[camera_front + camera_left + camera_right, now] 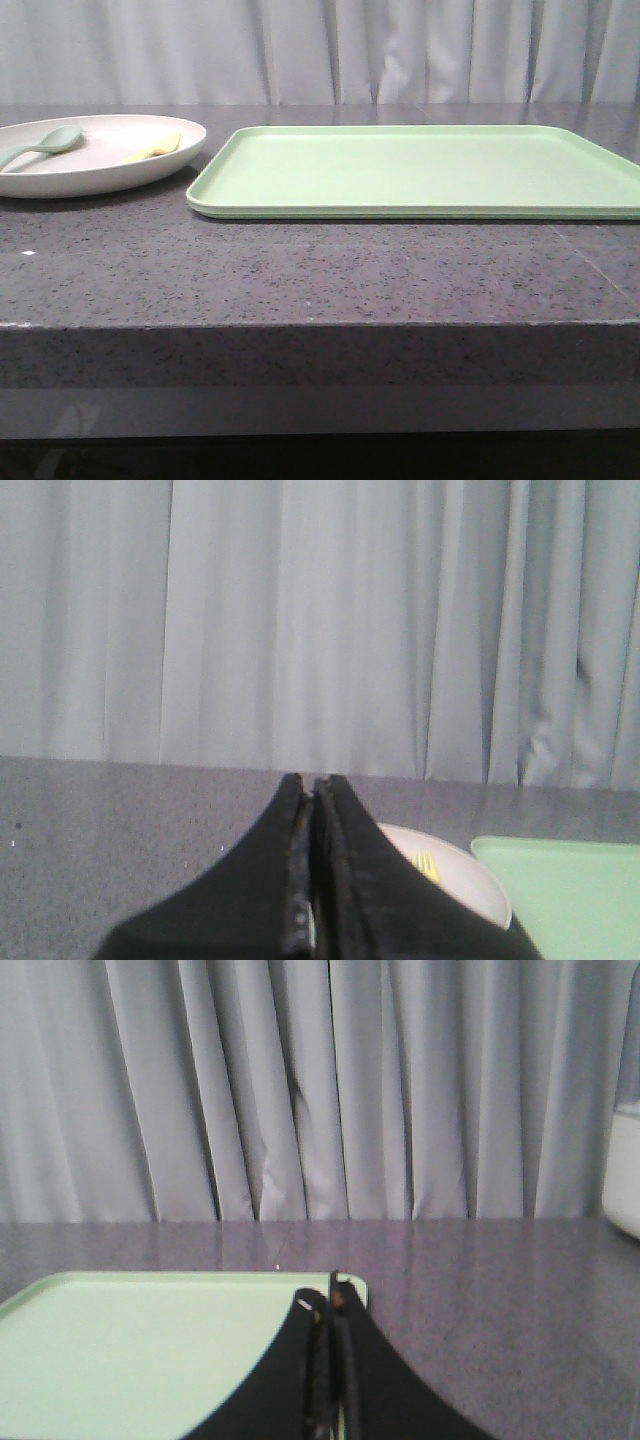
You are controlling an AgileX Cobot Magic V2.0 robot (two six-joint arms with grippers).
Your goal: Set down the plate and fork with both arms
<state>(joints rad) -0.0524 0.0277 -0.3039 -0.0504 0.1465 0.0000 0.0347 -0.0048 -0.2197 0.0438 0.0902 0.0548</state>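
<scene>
Plate [100, 170] sits near the counter's left edge with the fork [155, 150] and a spoon [45, 145] inside, just beside the green tray [420, 170]. Left gripper [312, 785] is clenched empty just short of the plate; right gripper [333, 1285], also clenched empty, hangs short of the tray's corner.

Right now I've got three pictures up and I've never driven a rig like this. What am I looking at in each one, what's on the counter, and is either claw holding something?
The machine is a robot with two arms, each ending in a two-fingered claw.

The wide picture looks forward over the grey stone counter. On it, at the left, sits the cream plate, with the yellow fork and a grey-green spoon lying in it. Beside the plate lies a light green tray with nothing on it.

The other two pictures come from cameras on the wrists. The dark wedge in each is that arm's claw: the left gripper and the right gripper. Both are closed, fingers together, and hold nothing.
</scene>
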